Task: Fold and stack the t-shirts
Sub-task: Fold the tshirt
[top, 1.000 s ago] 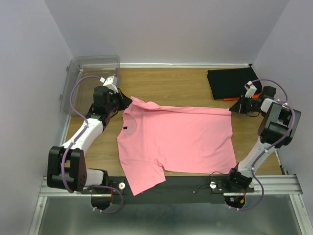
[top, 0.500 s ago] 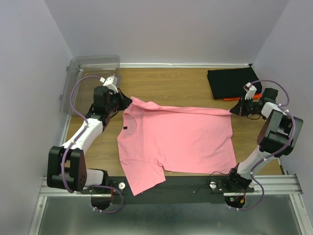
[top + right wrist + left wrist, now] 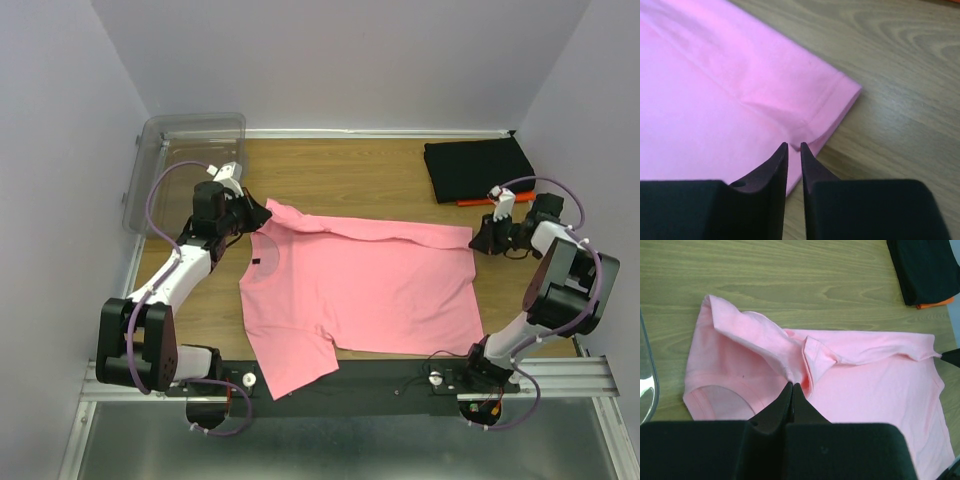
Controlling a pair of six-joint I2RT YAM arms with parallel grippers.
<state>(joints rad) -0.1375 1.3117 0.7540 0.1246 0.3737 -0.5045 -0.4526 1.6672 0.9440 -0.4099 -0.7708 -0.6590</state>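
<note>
The salmon-pink t-shirt lies spread on the wooden table, its dark neck label toward the left. My left gripper is shut on a raised fold of its far shoulder. My right gripper sits at the shirt's far right hem corner. Its jaws stand a narrow gap apart, with the cloth lying flat just past the tips. A black t-shirt is folded into a rectangle at the back right, on top of an orange one of which only an edge shows.
A clear plastic bin stands at the back left, close behind the left arm. Its rim shows at the left edge of the left wrist view. The pink shirt's near sleeve hangs over the table's front edge onto the black rail.
The right gripper's jaws have parted and let go of the hem corner, and it has shifted slightly left and nearer. The left gripper has stayed shut on the shoulder fold.
</note>
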